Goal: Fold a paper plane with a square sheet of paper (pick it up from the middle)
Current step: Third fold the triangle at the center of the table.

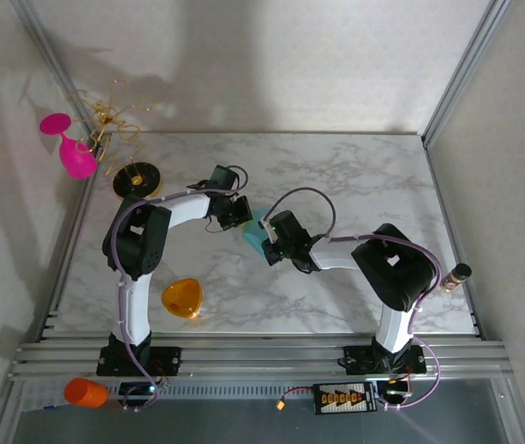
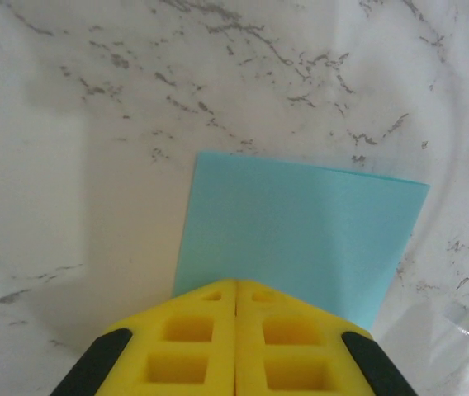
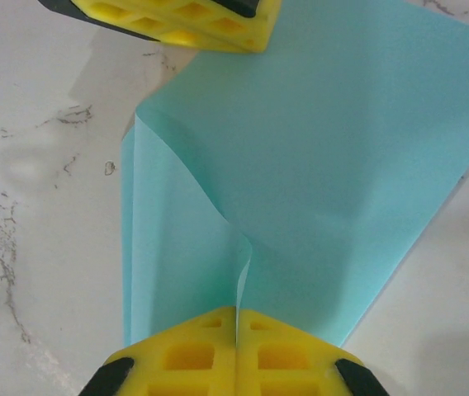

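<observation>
square sheet of paper (image 3: 325, 148): thin, matte teal, smooth, with a doubled strip down its left side and a soft ridge pulled up at bottom centre of the right wrist view. It lies mid-frame in the top view on the grey-veined marble table (image 1: 355, 176), mostly hidden by both wrists. right gripper (image 3: 236, 312): yellow grid-pocketed jaws together, clamped on that ridge. left gripper (image 2: 235, 285): jaws together over the sheet's near edge, which is hidden beneath, so pinching vs pressing is unclear.

teal sheet (image 2: 300, 231), grey-veined white table (image 2: 94, 124), pink glass (image 1: 76, 155)
</observation>
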`<state>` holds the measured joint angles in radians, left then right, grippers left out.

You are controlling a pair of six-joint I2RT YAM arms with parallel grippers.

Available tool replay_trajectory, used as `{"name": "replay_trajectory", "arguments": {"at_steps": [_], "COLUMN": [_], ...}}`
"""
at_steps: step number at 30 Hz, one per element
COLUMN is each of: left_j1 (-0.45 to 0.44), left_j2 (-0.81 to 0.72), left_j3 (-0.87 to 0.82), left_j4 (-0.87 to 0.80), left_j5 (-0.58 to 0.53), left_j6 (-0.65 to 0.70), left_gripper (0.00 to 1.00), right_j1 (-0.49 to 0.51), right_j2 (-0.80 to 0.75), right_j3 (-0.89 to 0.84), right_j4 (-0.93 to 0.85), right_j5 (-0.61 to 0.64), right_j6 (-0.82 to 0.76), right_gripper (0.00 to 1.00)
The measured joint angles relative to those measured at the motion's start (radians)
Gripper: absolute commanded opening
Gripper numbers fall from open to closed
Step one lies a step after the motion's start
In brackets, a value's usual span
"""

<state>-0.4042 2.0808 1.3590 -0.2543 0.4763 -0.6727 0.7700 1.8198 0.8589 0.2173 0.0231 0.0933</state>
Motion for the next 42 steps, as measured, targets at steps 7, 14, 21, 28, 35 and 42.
{"name": "replay_trajectory", "arguments": {"at_steps": [7,14,21,28,35,42], "left_j1": [0.000,-0.030,-0.086,-0.096,-0.101,-0.101], "left_j2": [-0.129,-0.249,-0.240,-0.229,-0.209,-0.189], "left_j3": [-0.115,-0.214,-0.271,-0.303,-0.330,-0.331], "left_j4": [0.058,0.152,0.195,0.235,0.256,0.263], "left_j5": [-0.029,-0.023,0.006,0.015,0.025,0.025], "left_j6": [-0.061,-0.152,-0.220,-0.257,-0.275,-0.275], "left_gripper": [0.12,0.13,0.12,0.10,0.10,0.10], "right_j1": [0.000,-0.001,-0.002,-0.002,-0.002,-0.002], "right_j2": [0.003,0.006,0.006,0.006,0.008,0.009], "right_j3": [0.006,0.012,0.013,0.013,0.015,0.020], "right_j4": [-0.003,-0.011,-0.013,-0.013,-0.014,-0.021], "right_j5": [0.000,0.000,-0.001,-0.001,0.000,0.000], "right_j6": [0.000,0.000,0.000,0.000,0.000,0.000], "right_gripper": [0.02,0.02,0.02,0.02,0.02,0.03]}}
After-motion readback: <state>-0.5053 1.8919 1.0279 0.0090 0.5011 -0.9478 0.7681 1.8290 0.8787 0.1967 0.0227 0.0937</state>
